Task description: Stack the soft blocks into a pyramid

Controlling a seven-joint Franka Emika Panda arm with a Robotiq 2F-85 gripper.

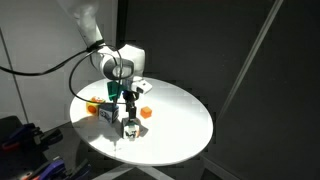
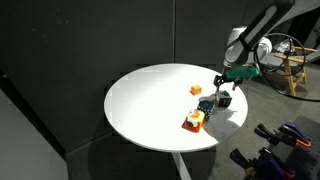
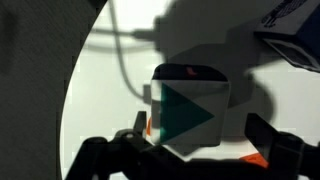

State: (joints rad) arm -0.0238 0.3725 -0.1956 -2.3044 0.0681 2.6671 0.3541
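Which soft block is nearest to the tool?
The pale soft block with a teal triangle face, the only one between the fingers of the tool.

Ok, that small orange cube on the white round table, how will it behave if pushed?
The small orange cube shows flat faces, so it should slide rather than roll. It looks little, so probably light. The white round table looks smooth, so it may skid.

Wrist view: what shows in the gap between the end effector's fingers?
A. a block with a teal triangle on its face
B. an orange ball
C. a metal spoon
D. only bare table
A: the wrist view shows a pale block with a teal triangle on its face, framed between the spread fingers of the end effector, with the white table around it.
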